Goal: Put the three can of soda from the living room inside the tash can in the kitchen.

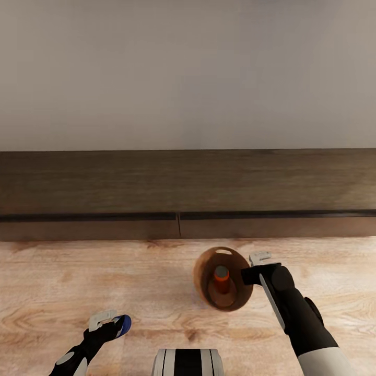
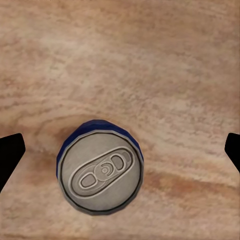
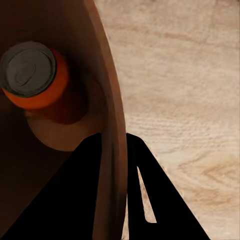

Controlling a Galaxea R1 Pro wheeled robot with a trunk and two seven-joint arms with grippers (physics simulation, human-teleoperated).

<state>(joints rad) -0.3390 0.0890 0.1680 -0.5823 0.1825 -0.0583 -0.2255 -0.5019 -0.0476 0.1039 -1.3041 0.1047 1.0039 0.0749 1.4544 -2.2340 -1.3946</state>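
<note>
Two cans are on show right now. One orange can (image 1: 221,280) stands upright inside the trash can (image 1: 204,267), its grey top facing up, sitting on the bin's brown bottom; in the right wrist view the same orange can (image 3: 33,75) shows a flat grey lid with a faint tab, orange body below it, close to the curved brown wall of the trash can (image 3: 107,125). The bin is a small round bucket, brown inside, with an oval slot near its rim at the twelve o'clock side, and it sits on the light wood plank floor (image 1: 78,277), just short of the long dark wood cabinet (image 1: 188,183) that runs across the view.

The right gripper (image 1: 249,273) sits at the bin's three o'clock rim, and the right wrist view has the right gripper (image 3: 117,150) clenched on that rim, one finger inside the wall, one outside.

Down at eight o'clock from the bin, well apart from it, the left gripper (image 1: 112,324) hangs over the blue can (image 1: 124,325). From the left wrist view the blue can (image 2: 100,167) stands upright on the floor, grey lid with its pull tab in plain sight, a blue edge around it, and the dark fingertips (image 2: 10,155) are spread wide to either side, touching nothing.
</note>
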